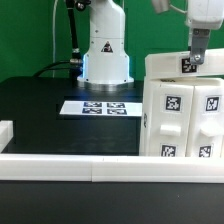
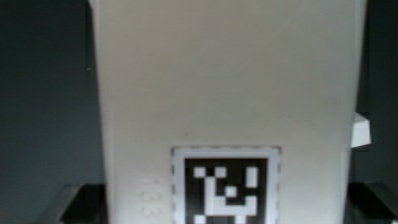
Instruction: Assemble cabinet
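The white cabinet body [image 1: 185, 120] stands at the exterior view's right, with square tags on its two front door panels. A white tagged top panel [image 1: 165, 66] lies across its top. My gripper [image 1: 198, 58] comes down from above onto that panel near its tag. In the wrist view the panel [image 2: 214, 80] fills the space between my jaws, its tag [image 2: 226, 185] near the gripper [image 2: 222, 208]. A dark finger [image 2: 75, 205] sits tight against the panel's side. The gripper looks shut on the top panel.
The marker board [image 1: 97, 106] lies flat on the black table in the middle. The arm's white base [image 1: 105, 50] stands behind it. A long low white rail [image 1: 70, 165] runs along the front edge and turns up the left side.
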Motion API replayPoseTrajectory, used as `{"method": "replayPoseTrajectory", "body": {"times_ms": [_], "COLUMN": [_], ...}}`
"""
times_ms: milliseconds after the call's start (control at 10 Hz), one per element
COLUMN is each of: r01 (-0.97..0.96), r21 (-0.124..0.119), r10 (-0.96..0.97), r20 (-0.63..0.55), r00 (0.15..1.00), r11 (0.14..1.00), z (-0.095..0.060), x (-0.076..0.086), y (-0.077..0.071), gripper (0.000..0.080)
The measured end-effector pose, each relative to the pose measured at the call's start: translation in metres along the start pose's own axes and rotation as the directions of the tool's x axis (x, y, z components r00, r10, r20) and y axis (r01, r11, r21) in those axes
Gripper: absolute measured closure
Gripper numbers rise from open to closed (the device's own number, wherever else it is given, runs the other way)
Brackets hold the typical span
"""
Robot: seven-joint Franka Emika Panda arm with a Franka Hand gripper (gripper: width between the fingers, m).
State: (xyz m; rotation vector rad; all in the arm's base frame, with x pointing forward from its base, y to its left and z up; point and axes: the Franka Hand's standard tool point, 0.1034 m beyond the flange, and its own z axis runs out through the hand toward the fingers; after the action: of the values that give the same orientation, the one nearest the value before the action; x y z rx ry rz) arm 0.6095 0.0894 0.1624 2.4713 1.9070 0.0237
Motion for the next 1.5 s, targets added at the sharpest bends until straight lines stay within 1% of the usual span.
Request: {"method": "replayPoseTrajectory", "body": {"times_ms": [300,500,600,700,900,1100,1200,1300,1400,1500], "r01": [-0.065,-0.286,-0.345,-0.472,-0.643,-0.819,-0.890,-0.937,-0.965,-0.990], "r21": [0.000,0.000,0.000,0.001,0.002,0.002,0.001,0.001,0.002,0.005], "r10": [0.065,0.286,0.345,0.472,0.643,0.819,0.890,0.937,0.965,0.990], "r20": [0.000,0.000,0.000,0.000,0.001,-0.001,-0.006,-0.019,-0.025,-0.025], "r00": [0.998,0.958,0.939,0.882,0.765,0.573,0.456,0.350,0.262,0.141], "r11": [0.998,0.958,0.939,0.882,0.765,0.573,0.456,0.350,0.262,0.141], "z": [0.0001,0.0003,0.0003,0.0005,0.0013,0.0015,0.0016,0.0018,0.0024,0.0024], "x": [-0.0015,-0.0016,-0.0018,-0.0017,-0.0032,-0.0028,-0.0022,-0.0017,-0.0018,-0.0022], "y": [0.0006,0.0006,0.0006,0.0005,0.0010,0.0011,0.0015,0.0033,0.0038,0.0040], "gripper": [0.0239,0.0239,0.0238,0.0238,0.0238,0.0238,0.0238,0.0238,0.0238,0.0238]}}
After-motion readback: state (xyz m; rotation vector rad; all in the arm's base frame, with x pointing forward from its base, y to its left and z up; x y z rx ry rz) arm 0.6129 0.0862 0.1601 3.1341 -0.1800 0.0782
